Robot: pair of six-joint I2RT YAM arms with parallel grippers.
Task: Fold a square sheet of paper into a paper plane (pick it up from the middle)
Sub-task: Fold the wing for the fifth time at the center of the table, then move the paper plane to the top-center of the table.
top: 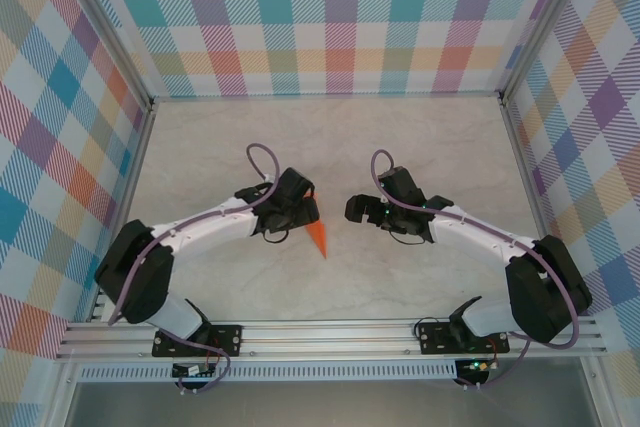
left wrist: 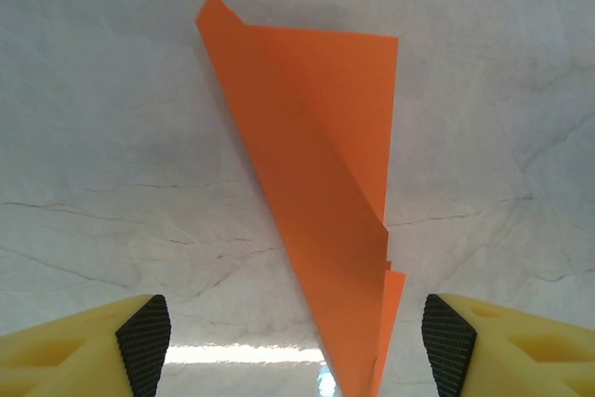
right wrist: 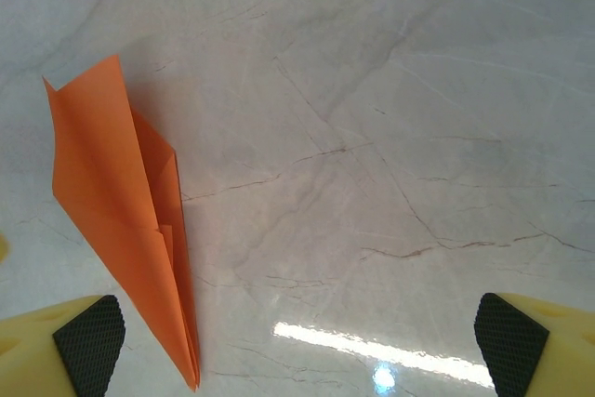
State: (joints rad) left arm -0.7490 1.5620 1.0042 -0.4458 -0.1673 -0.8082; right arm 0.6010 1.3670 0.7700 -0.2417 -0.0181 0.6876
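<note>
The square sheet of paper lies on the marble table folded into a narrow orange paper plane [top: 318, 237], pointed, with a centre crease. In the left wrist view the paper plane [left wrist: 325, 183] lies flat between my yellow fingers [left wrist: 144, 341], which stand wide apart and clear of it. My left gripper [top: 303, 209] is open and hovers over the plane's wide end. In the right wrist view the paper plane [right wrist: 121, 220] lies at the left, its tip close to my left finger [right wrist: 88, 341]. My right gripper [top: 358, 210] is open, to the right of the plane, holding nothing.
Pale marble table [top: 400, 147] walled by checked panels on three sides. An aluminium rail [top: 330, 332] with both arm bases runs along the near edge.
</note>
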